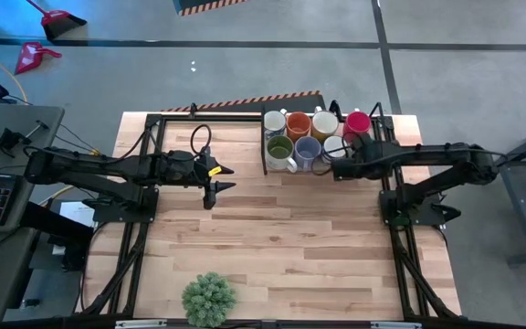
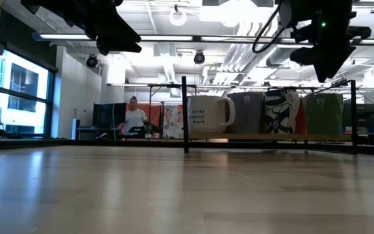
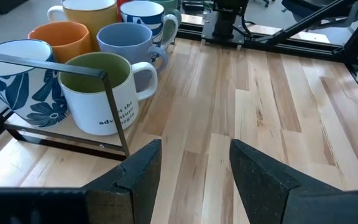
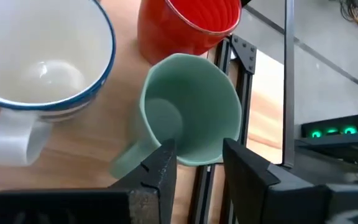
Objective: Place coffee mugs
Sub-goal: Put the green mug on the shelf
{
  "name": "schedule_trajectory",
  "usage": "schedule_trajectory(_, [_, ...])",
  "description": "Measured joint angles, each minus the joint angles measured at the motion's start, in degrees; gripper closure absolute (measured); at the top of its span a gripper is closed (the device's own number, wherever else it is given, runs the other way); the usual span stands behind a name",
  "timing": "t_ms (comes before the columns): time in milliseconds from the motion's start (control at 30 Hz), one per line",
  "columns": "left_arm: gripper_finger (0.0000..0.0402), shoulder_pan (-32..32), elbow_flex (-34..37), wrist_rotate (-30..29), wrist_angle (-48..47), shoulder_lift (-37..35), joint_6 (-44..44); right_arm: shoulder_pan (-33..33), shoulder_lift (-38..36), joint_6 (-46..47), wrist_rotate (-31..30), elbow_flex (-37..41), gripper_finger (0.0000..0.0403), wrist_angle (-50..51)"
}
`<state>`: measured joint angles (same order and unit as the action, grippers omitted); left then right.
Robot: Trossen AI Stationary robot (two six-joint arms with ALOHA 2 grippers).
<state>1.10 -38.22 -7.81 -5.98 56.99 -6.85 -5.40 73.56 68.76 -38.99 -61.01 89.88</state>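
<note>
Right claw (image 4: 194,163) hangs over the pale green mug (image 4: 188,106) at the back right of the table (image 1: 281,238), its fingers part-spread and straddling the mug's rim; no contact can be confirmed, and nothing is pinched. In the overhead view this claw (image 1: 343,167) sits at the right end of the mug cluster.

Left claw (image 1: 219,178) waits over bare wood, left of the mugs and apart from them, fingers partly spread and empty.

Mugs stand packed together inside a black wire rack (image 1: 265,146) at the back of the table. Seen from above:
- white mug (image 1: 275,122), orange mug (image 1: 298,122), cream mug (image 1: 324,122) and magenta mug (image 1: 357,122) in the rear row;
- olive-lined white mug (image 1: 279,151) and blue-grey mug (image 1: 308,149) in the front row.

Beside the pale green mug stand a white mug with a blue rim (image 4: 39,56) and a red one (image 4: 188,22).

A potted plant (image 1: 209,298) stands at the near edge, well apart from the rack.
</note>
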Motion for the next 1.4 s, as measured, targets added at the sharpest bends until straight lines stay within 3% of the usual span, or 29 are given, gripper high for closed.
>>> schedule_trajectory(300, [0.0222,0.0,0.0,0.0,0.0,0.0,-0.1,-4.4,0.0,-2.7,0.1,0.0,0.0351,-1.5])
schedule_trajectory(633, [0.0222,0.0,0.0,0.0,-0.1,0.0,-0.5,-8.3,0.0,-10.8,0.9,0.0,0.0398,-11.4])
schedule_trajectory(1400, [0.0222,0.0,0.0,0.0,-0.2,0.0,-0.6,-9.7,4.7,-8.3,3.0,0.0,0.0403,-10.9])
